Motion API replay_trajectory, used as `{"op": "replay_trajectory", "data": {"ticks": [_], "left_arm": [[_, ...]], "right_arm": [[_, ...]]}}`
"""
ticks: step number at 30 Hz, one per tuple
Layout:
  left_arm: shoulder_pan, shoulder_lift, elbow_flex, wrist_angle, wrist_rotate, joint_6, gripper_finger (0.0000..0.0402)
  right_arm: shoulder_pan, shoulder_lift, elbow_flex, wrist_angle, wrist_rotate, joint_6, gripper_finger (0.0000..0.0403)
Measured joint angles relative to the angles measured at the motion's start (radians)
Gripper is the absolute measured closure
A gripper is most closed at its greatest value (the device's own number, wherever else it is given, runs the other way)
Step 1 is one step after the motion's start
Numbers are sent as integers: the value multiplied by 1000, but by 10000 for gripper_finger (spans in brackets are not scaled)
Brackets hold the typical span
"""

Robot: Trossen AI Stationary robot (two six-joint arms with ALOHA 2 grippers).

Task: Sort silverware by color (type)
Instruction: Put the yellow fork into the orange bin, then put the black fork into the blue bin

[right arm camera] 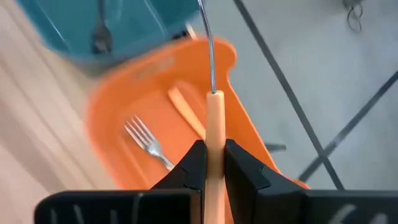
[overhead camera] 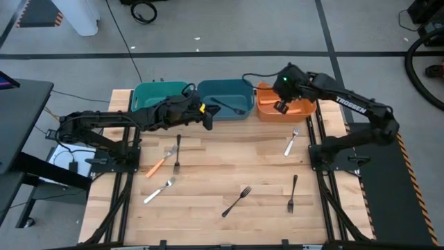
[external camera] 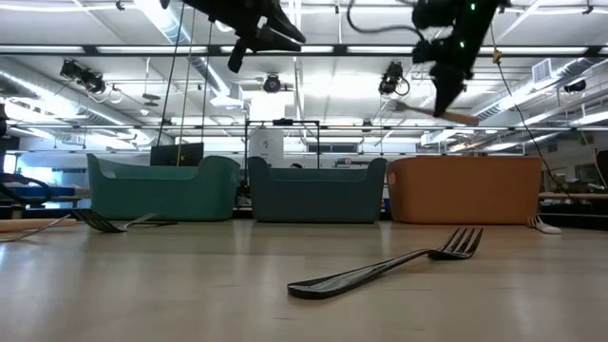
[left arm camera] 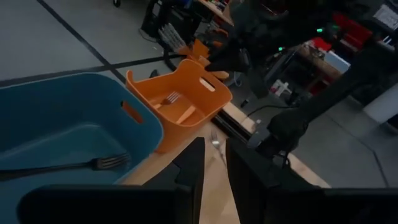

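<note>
Silverware is only partly sorted. The orange bin (right arm camera: 118,118) holds a fork (right arm camera: 148,144) and an orange handle, the blue bin (overhead camera: 223,97) 1 black fork (overhead camera: 227,106). The right gripper (right arm camera: 214,163), above the orange bin, grasps an orange-handled piece (right arm camera: 214,124). The left gripper (left arm camera: 213,163) hangs near the blue bin, its fingers nearly together and empty. About 6 pieces remain on the table (overhead camera: 229,160).

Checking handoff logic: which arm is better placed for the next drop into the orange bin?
Right. Its tool is shut on an orange-handled utensil directly above the orange bin. The left tool holds nothing and hovers by the blue bin.
</note>
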Motion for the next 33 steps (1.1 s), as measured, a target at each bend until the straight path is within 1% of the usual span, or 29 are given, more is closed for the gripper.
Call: {"op": "replay_trajectory", "data": {"ticks": [3, 6, 11, 17, 21, 26, 29, 33], "left_arm": [[0, 0, 0, -3, -1, 25, 326], [0, 0, 0, -6, 0, 48, 326], [6, 0, 0, -18, -1, 44, 326], [23, 0, 0, -117, 0, 14, 326], [28, 0, 0, -177, -2, -15, 326], [28, 0, 0, -201, -4, -10, 326], [28, 0, 0, -216, -4, 16, 326], [27, 4, 0, -222, -4, 47, 326]], "right_arm": [[-74, 2, -60, 14, -22, -83, 360], [-119, 1, -107, 44, -31, -123, 360], [-155, 1, -173, 88, -83, -208, 359], [-178, 4, -254, 135, -71, -263, 334], [-179, 4, -273, 183, -13, -258, 314], [-180, 4, -274, 244, 50, -257, 299], [-179, 4, -274, 274, 71, -257, 293], [-177, 4, -273, 296, 131, -257, 290]]}}
